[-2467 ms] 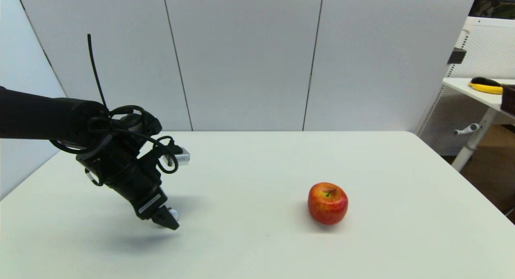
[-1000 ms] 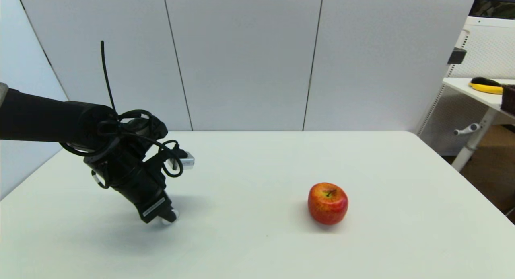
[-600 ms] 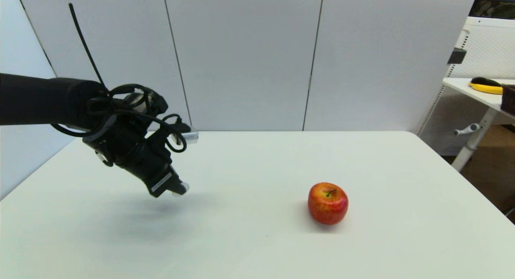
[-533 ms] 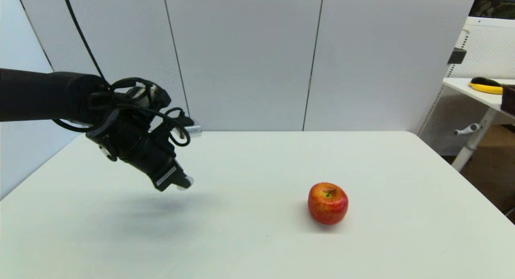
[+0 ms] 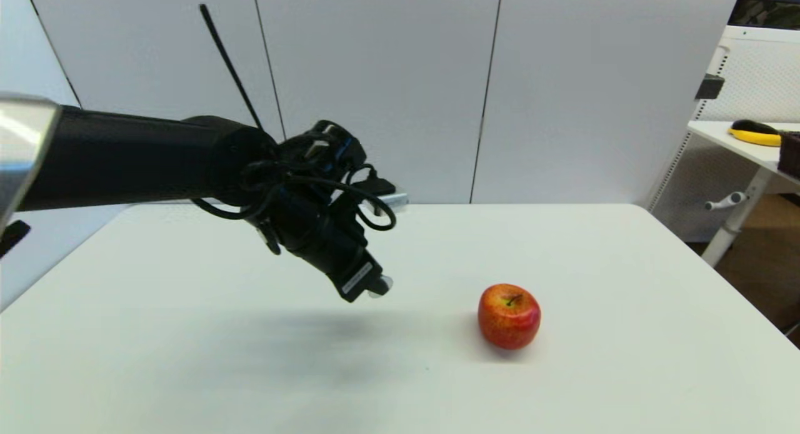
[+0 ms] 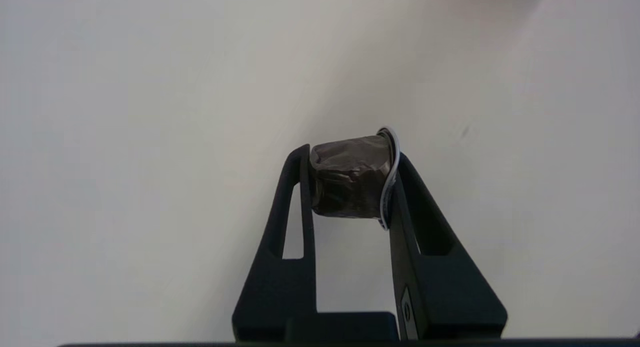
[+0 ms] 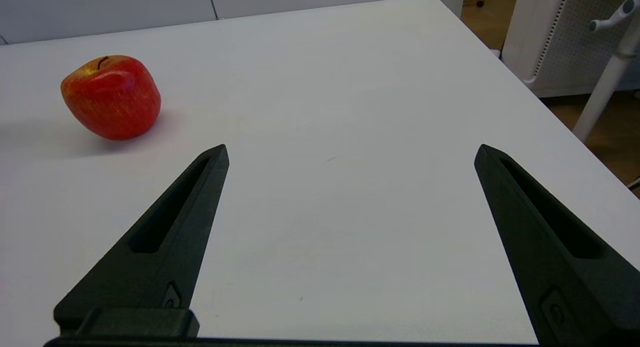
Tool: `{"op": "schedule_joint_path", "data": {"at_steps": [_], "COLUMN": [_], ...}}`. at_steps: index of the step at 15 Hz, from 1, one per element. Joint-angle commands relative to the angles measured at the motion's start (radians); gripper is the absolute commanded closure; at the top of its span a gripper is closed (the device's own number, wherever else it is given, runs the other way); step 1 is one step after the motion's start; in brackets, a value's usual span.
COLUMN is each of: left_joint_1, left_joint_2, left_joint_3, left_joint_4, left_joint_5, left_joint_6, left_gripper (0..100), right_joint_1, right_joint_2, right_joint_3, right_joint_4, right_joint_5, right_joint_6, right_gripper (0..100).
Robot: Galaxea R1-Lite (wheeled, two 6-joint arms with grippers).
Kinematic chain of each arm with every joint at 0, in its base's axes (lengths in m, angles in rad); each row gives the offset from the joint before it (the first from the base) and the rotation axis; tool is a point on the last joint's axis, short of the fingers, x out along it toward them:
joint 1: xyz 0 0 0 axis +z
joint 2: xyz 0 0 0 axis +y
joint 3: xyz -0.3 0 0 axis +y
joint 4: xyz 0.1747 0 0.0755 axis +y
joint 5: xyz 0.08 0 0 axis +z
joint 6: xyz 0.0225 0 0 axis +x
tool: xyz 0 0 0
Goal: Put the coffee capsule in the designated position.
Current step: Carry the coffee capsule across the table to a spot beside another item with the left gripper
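My left tool point(image 5: 374, 290) hangs above the table point(image 5: 594, 246), left of the middle and clear of its top, with the capsule point(image 6: 350, 177) pinched crosswise between its two fingers point(image 6: 300, 197). The apple point(image 5: 509, 316) sits on the table to the right of that tool, near it but apart. My right tool point(image 7: 350, 154) is over the table's near right part, fingers spread wide, with the apple ahead of it and to its left. A wall point(image 5: 375, 90) stands behind the table.
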Motion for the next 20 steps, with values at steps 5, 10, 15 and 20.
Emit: {"op": "schedule_joint_path", "data": {"at_steps": [5, 10, 15, 20], "left_joint_1": [-0.114, -0.153, -0.159, -0.167], "left_joint_2": [0.181, 0.229, 0.226, 0.212], "left_joint_3": [-0.068, -0.103, -0.103, -0.1], "left_joint_4": [-0.134, -0.147, -0.145, -0.144], "left_joint_5": [-0.006, -0.049, -0.049, -0.049], "left_joint_6": [-0.026, -0.052, -0.056, -0.09], "left_gripper": [100, 100, 0, 0], "right_joint_1": [0.0, 0.0, 0.0, 0.0], "right_joint_2": [0.001, 0.001, 0.001, 0.001], "right_joint_3": [0.0, 0.0, 0.0, 0.0], "right_joint_4": [0.0, 0.0, 0.0, 0.0], "right_joint_5": [-0.001, -0.001, -0.001, -0.001], "right_joint_6": [0.0, 0.0, 0.0, 0.0], "right_gripper": [0, 0, 0, 0]}}
